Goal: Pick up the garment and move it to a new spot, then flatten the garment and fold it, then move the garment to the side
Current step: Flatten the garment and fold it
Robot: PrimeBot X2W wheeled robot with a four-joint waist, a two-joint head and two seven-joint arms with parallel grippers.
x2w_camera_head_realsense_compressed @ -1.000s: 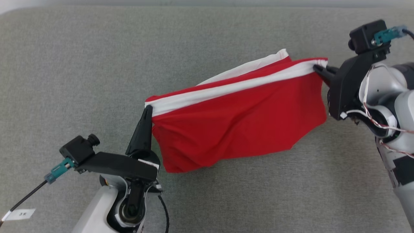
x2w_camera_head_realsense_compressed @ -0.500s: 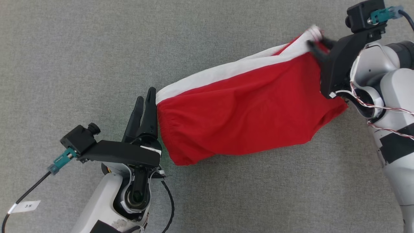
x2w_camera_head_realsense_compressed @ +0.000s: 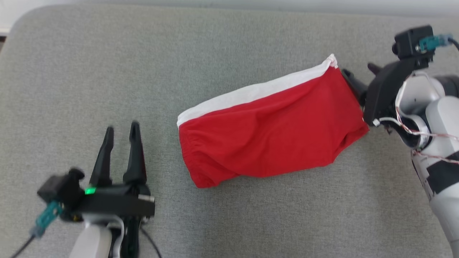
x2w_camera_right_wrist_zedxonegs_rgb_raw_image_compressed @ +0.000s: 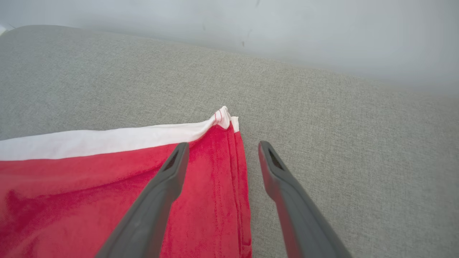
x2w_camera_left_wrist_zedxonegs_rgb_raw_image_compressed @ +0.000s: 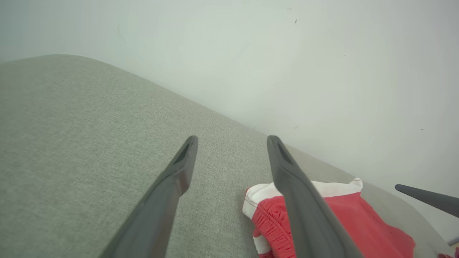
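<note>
My left pincer (x2w_camera_head_realsense_compressed: pixel 122 127) sits at the lower left of the head view. Its body is smeared by blur, and the arm behind it is cut off by the bottom edge. Its two dark fingers stand wide apart with nothing between them.

My right pincer (x2w_camera_head_realsense_compressed: pixel 358 68) is at the upper right, also spread wide and empty. The wrist housing hides the roots of its fingers.

The red cloth garment with a white band along one edge (x2w_camera_head_realsense_compressed: pixel 272 143) lies slack on the grey woven fabric surface (x2w_camera_head_realsense_compressed: pixel 107 71), right of centre and slanting up toward the right. In my left wrist view, one of my fingers covers part of its gathered end. A dark finger (x2w_camera_left_wrist_zedxonegs_rgb_raw_image_compressed: pixel 426 197) of the other pincer pokes in at the right edge. In my right wrist view, the garment runs off the left and bottom edges, and its white corner lies just beyond my fingertips.

A second ago both pincers were clamped on the banded edge and held the garment stretched between them. Since then both have let go. The left one has drawn well clear, while the right one is still just beside the garment's end.
</note>
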